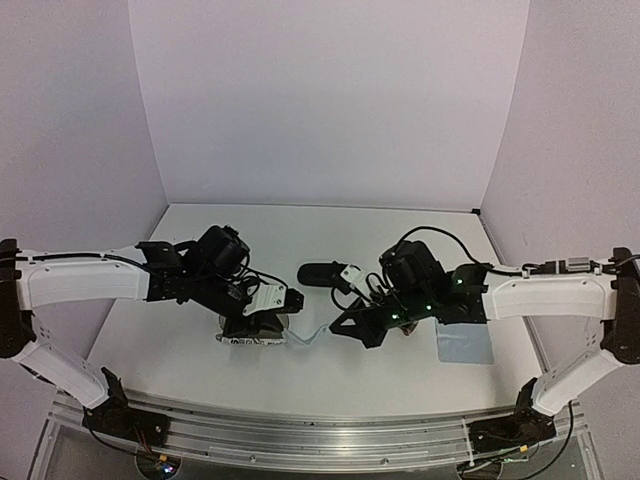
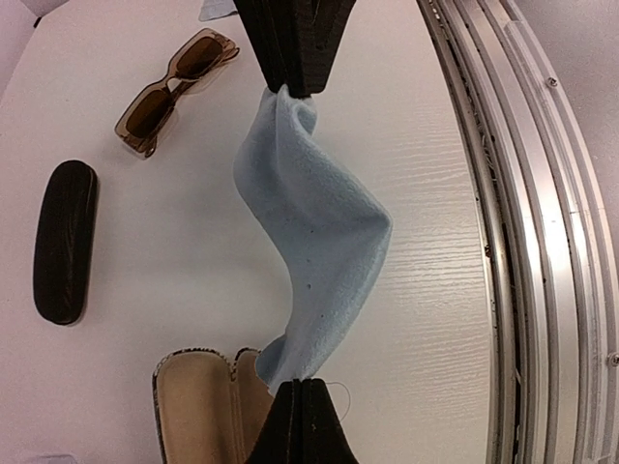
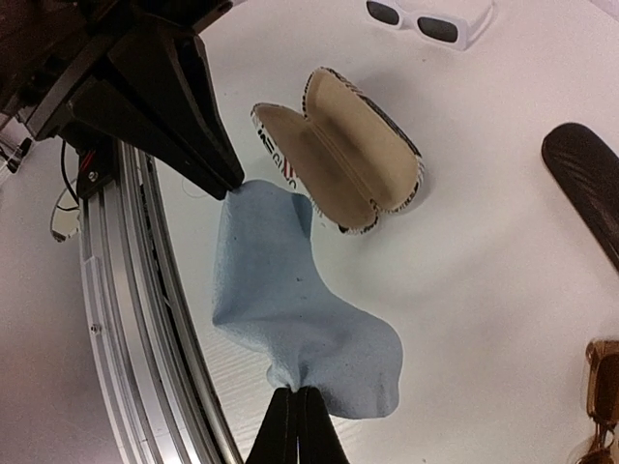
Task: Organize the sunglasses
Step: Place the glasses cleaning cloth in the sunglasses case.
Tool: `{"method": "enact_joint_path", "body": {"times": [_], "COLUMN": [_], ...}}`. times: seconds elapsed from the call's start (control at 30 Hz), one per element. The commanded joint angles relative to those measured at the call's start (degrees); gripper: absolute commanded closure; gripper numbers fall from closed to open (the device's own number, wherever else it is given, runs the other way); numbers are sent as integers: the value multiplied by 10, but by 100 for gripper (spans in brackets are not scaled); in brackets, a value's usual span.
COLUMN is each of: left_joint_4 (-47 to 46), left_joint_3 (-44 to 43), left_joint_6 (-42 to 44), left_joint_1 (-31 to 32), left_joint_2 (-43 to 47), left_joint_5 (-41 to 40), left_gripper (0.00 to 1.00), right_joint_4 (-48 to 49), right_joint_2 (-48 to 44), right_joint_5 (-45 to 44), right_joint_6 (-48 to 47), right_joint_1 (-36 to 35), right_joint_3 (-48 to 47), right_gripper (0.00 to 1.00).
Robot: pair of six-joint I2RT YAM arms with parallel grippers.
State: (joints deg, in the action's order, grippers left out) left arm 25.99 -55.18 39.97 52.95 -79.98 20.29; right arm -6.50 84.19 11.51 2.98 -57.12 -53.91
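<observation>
A light-blue cloth hangs stretched between my two grippers, just above the table. My left gripper is shut on one corner and my right gripper is shut on the opposite corner. The brown sunglasses lie folded on the table beyond the cloth; only their edge shows in the right wrist view. The white sunglasses lie at the far side, past the open striped case, which is empty and sits right beside the cloth.
A shut black case lies mid-table. A second light-blue cloth lies flat at the right, near the right arm. The metal rail runs along the near table edge, close to the held cloth.
</observation>
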Motion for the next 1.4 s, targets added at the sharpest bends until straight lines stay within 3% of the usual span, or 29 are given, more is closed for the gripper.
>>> {"method": "enact_joint_path", "body": {"times": [0.0, 0.63, 0.87, 1.37], "left_joint_4": [28, 35, 20, -21], "left_joint_3": [-17, 78, 102, 124], "left_joint_6": [1, 81, 106, 117], "left_joint_1": [-29, -154, -198, -203], "left_joint_2": [39, 97, 92, 73], "left_joint_5": [-32, -75, -64, -52], "left_gripper": [100, 100, 100, 100], "right_joint_4": [3, -1, -23, -77], "right_joint_2": [59, 341, 374, 406], "right_joint_5": [48, 155, 166, 133], "right_joint_6": [-55, -168, -212, -257], "right_joint_1": [17, 35, 39, 43], "right_joint_3": [-66, -316, -334, -384], "right_gripper": [100, 100, 100, 100]}}
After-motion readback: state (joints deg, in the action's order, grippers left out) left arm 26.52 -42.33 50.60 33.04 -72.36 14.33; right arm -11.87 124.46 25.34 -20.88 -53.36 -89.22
